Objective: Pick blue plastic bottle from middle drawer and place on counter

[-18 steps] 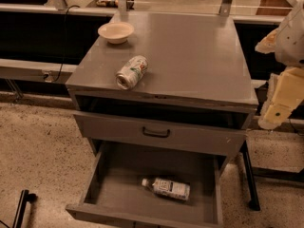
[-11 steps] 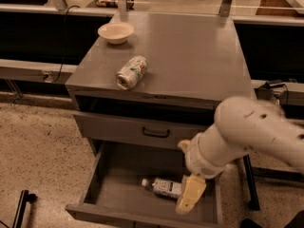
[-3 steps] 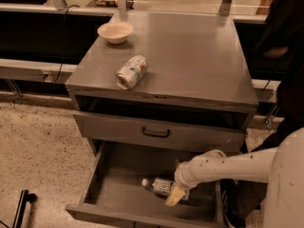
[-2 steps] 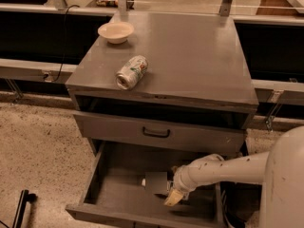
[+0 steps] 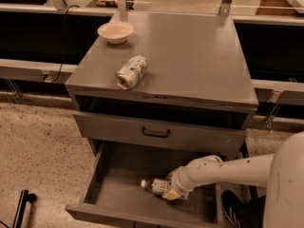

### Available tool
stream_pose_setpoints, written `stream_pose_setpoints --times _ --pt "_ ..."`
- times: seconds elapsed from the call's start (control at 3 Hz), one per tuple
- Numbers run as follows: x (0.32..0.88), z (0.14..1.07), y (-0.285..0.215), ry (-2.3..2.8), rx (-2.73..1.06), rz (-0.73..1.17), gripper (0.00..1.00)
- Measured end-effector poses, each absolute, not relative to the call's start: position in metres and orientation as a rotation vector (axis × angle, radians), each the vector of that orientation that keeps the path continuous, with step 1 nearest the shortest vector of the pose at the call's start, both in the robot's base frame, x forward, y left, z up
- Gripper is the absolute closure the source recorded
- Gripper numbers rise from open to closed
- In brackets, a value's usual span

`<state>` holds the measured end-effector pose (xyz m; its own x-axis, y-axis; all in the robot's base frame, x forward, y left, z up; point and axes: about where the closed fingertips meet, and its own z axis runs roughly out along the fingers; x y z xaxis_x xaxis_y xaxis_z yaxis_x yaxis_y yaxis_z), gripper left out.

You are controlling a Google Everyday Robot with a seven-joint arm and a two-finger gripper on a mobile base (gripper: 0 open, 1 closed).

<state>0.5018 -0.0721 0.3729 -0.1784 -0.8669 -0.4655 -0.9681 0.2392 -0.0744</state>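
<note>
Plastic this thin is probably light and a little squashy, so expect the blue plastic bottle (image 5: 156, 186) to dent under a hard pinch and, being round and smooth, to roll or slip sideways. It lies on its side on the floor of the middle drawer (image 5: 116, 196), toward the front right, with its white cap pointing left. Your gripper (image 5: 174, 193) is down inside that drawer, right at the bottle's base end and hiding part of it. Whether it has closed on the bottle cannot be told from this view. The labelled body, across its width, looks like the best place to hold, since the label should be less slick than bare plastic and the cap is too small. Nothing else shows in the drawer. The drawer front (image 5: 156, 133) above it, with the black handle, is shut. On the counter (image 5: 194, 56), a can (image 5: 131, 72) lies on its side near the front left and a bowl (image 5: 115, 32) sits at the back left, with nothing visible in it. The right half looks the safer spot to set the bottle down.
</note>
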Motion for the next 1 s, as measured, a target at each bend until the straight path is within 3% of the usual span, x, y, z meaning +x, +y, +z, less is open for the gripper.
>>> stream_pose_setpoints --times 0.67,1.0 --pt "0.51 0.494 -0.075 1.93 -1.635 0.435 0.99" --pt "0.499 0.578 -0.109 1.814 -1.688 0.405 1.0"
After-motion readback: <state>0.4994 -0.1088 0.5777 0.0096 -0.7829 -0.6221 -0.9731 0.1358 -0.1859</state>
